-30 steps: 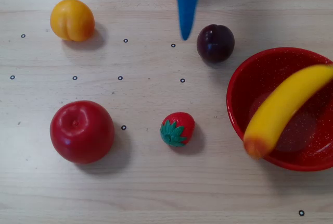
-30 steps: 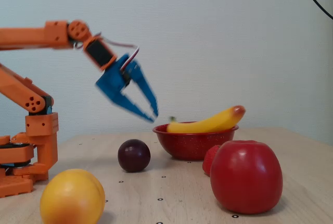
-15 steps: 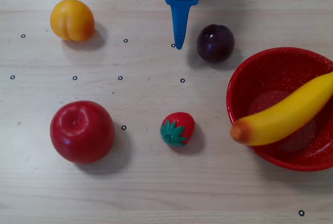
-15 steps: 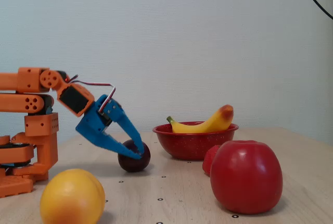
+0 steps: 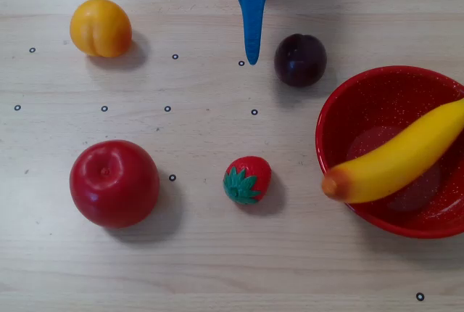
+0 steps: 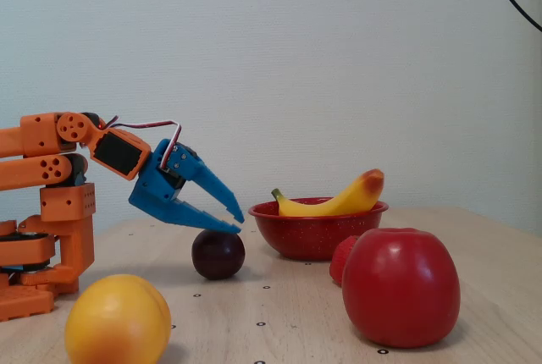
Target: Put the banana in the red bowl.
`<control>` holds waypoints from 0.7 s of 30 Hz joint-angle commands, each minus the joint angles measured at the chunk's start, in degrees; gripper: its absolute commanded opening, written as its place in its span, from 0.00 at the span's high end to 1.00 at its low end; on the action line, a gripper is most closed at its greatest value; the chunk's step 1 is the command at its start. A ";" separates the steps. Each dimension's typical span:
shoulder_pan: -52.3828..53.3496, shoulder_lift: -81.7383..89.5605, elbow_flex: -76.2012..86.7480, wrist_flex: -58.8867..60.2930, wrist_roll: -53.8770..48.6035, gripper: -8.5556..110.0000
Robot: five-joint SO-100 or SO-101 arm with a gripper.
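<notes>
The yellow banana (image 5: 399, 156) lies across the inside of the red bowl (image 5: 328, 120) at the right of the overhead view. Its reddish tip pokes over the bowl's left rim. From the side, in the fixed view, the banana (image 6: 339, 201) rests in the bowl (image 6: 313, 235) with its tip raised at the right. My blue gripper (image 5: 251, 58) points down from the top edge, well left of the bowl. In the fixed view the gripper (image 6: 240, 223) hangs just above a dark plum, fingers together and holding nothing.
A dark plum (image 5: 300, 59) sits between the gripper and the bowl. A strawberry (image 5: 247, 179) lies left of the bowl, a red apple (image 5: 114, 183) at the lower left, a yellow-orange peach (image 5: 100, 27) at the upper left. The orange arm base (image 6: 42, 245) stands at the left.
The arm folded back and came down from high above the table to just over the plum. The banana swung in the bowl, its tip moving up along the left rim, then settled.
</notes>
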 commanded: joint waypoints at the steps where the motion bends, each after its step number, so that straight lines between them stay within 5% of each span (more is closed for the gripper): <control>1: -0.97 1.58 0.53 1.76 -2.90 0.93; 21: -2.55 3.16 0.53 9.76 -3.96 0.93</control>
